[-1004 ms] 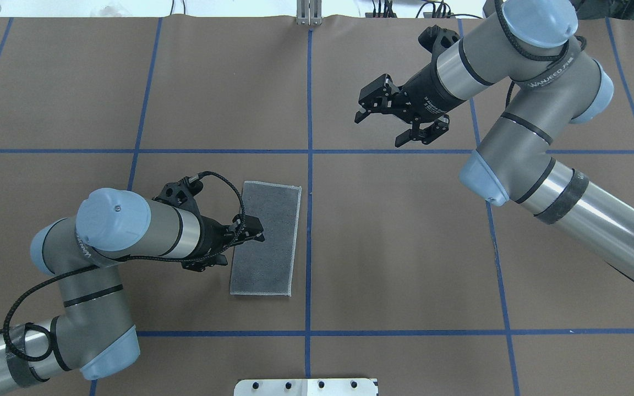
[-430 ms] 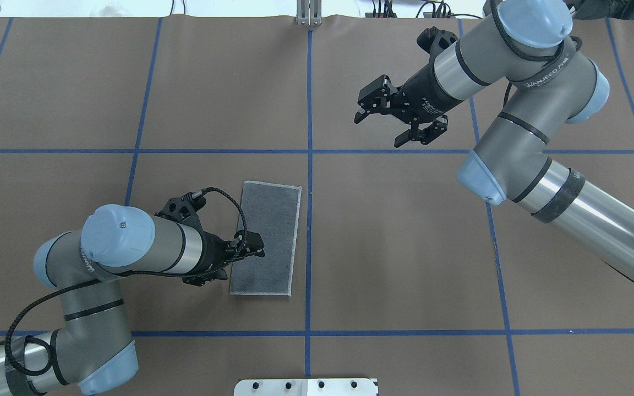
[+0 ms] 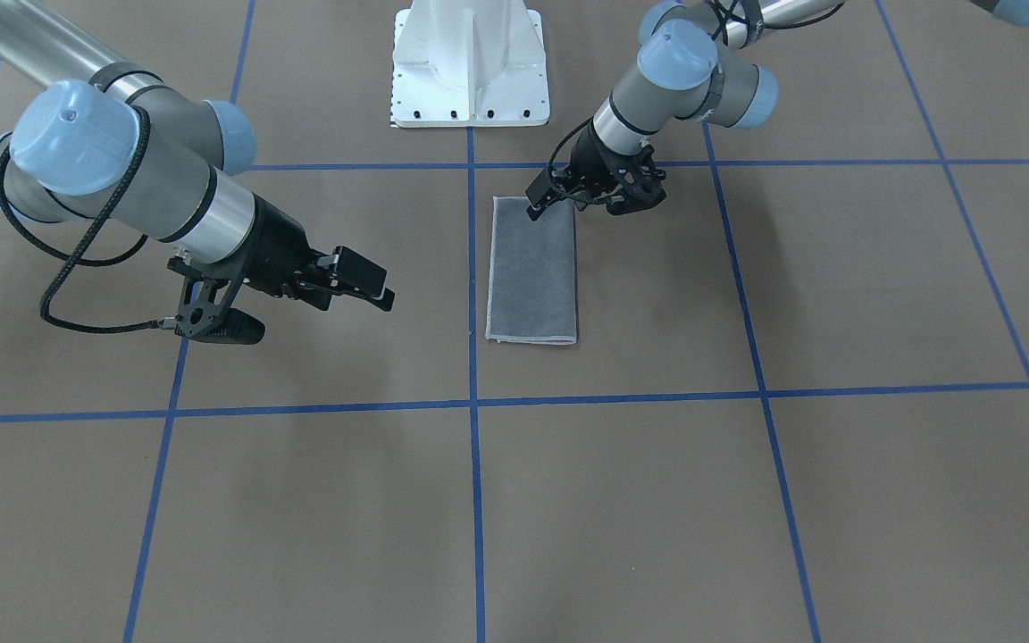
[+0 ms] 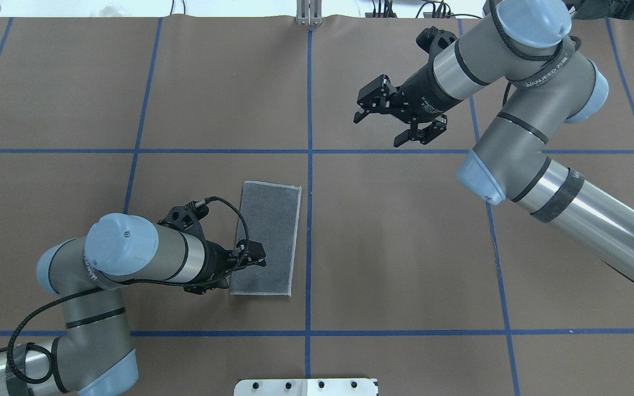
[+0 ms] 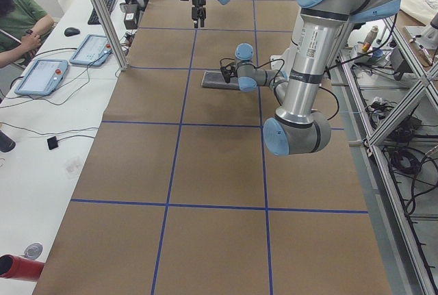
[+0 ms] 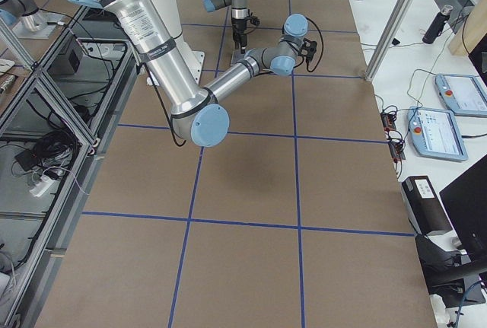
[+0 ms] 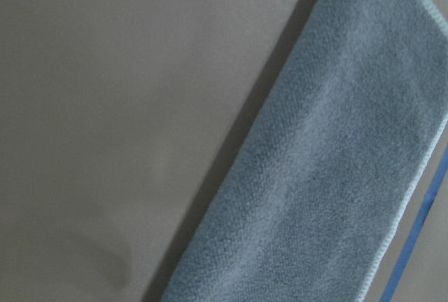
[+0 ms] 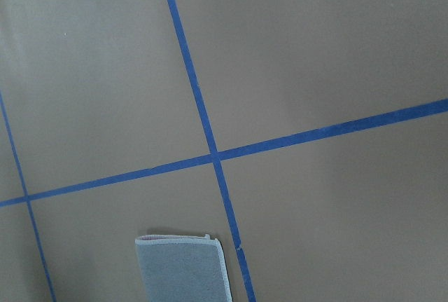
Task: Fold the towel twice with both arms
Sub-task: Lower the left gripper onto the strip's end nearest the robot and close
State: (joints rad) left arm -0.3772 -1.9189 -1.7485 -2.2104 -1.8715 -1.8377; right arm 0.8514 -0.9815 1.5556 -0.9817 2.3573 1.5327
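Observation:
The towel [image 4: 273, 231] lies flat on the brown table, folded into a narrow strip with the grey face up and the fold along its left side. It also shows in the front view [image 3: 532, 277] and both wrist views [image 7: 329, 162] [image 8: 182, 267]. My left gripper [image 4: 229, 272] is open and low. It straddles the towel's left edge near the near end, one finger over the cloth. In the front view it [image 3: 581, 204] sits at the towel's top right corner. My right gripper [image 4: 378, 129] is open, empty and raised, far right of the towel; it also shows in the front view [image 3: 300, 317].
Blue tape lines [image 4: 309, 165] divide the brown table into squares; one runs just right of the towel. The white pedestal [image 3: 470, 62] stands at the robot's edge. A metal post [image 4: 309, 14] stands at the far edge. Tablets [image 5: 41, 76] lie on the side table.
My left gripper has slid along the towel's left edge toward the near end, still open. The right arm has hardly moved. The towel has not moved.

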